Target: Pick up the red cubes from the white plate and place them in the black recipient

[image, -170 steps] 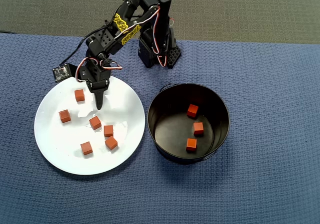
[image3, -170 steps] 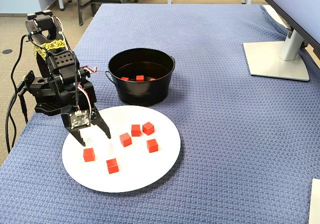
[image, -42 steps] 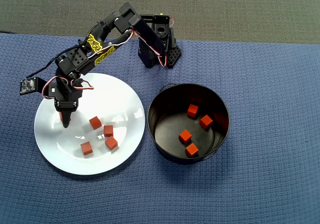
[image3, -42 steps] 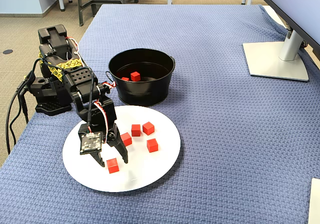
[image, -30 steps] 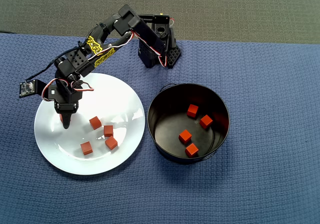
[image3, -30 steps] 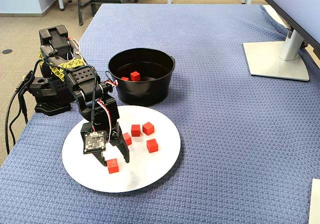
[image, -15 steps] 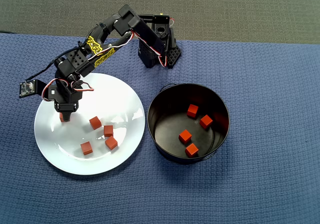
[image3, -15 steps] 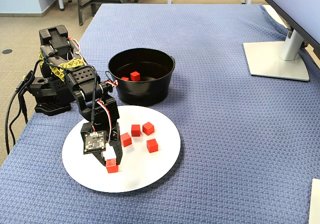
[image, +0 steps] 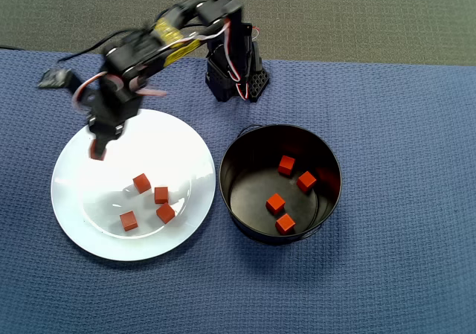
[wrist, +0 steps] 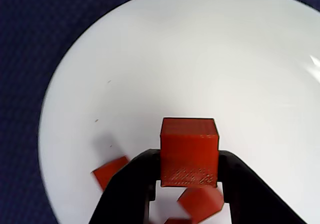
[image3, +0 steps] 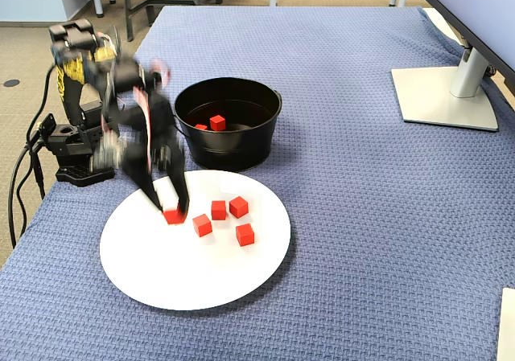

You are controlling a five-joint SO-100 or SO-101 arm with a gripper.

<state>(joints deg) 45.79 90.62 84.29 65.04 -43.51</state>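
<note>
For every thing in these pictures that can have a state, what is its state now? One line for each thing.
gripper: shut on one red cube, above the plate.
held red cube: clamped between the gripper fingers, lifted.
four red cubes on the plate: loose, lying apart from each other.
white plate: flat on the cloth, holding four cubes.
black recipient: upright, open, beside the plate.
four red cubes in the recipient: resting on its bottom.

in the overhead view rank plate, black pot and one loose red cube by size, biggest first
1. white plate
2. black pot, a little narrower than the plate
3. red cube, far smaller than both
</note>
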